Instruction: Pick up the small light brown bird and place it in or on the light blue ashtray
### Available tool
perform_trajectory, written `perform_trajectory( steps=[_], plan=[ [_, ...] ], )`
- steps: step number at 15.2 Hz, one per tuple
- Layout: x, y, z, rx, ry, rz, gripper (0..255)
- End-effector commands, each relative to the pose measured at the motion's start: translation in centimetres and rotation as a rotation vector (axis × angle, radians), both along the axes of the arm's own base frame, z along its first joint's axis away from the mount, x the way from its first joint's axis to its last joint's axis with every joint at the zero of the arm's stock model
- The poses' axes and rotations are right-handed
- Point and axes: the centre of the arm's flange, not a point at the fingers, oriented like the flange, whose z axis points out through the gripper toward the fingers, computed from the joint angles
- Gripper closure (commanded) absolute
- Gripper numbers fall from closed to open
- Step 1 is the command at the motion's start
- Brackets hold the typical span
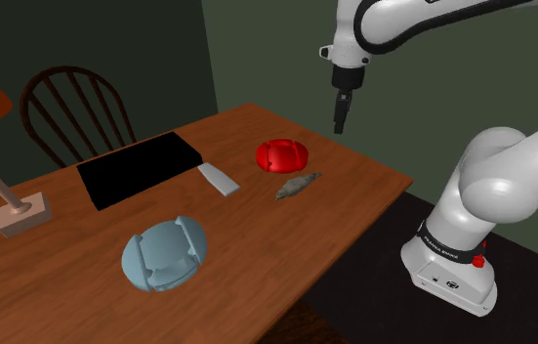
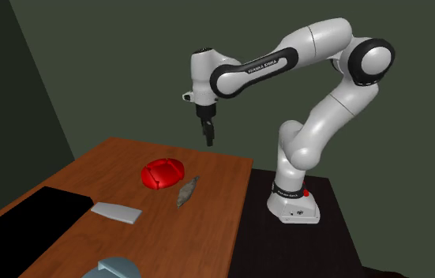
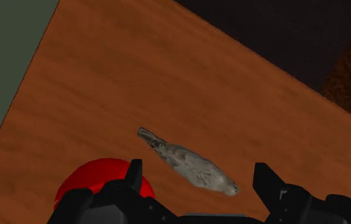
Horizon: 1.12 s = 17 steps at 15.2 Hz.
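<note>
1. My pincer (image 1: 339, 122) hangs wide open and empty, well above the wooden table (image 1: 354, 186).
2. The small grey-brown bird (image 1: 298, 185) lies flat beneath it, near the red dish (image 1: 282, 154), far right of the light blue ashtray (image 1: 164, 254).

You can make out white lettering on the dark strip (image 2: 264, 65) along the forearm of the arm (image 2: 322, 118) in the second exterior view. It looks like FRANKA EMIKA, but it is too small to be sure. The dark band (image 1: 444, 251) round the arm's foot carries similar white lettering, which you cannot read in either exterior view.
</note>
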Motion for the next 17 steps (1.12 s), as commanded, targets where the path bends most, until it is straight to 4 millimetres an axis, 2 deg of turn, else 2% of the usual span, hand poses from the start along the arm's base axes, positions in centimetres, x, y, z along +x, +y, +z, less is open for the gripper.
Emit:
perform_trajectory(
  steps=[1,8,16,17],
  plan=[
    [0.9,-0.2,-2.4,0.017,-0.011,0.102,0],
    [4.1,0.6,-10.7,0.074,-0.038,0.438,0],
    [7.4,3.5,-20.0,0.139,-0.068,0.822,0],
    [7.6,3.8,-20.7,0.144,-0.07,0.851,0]
  ],
)
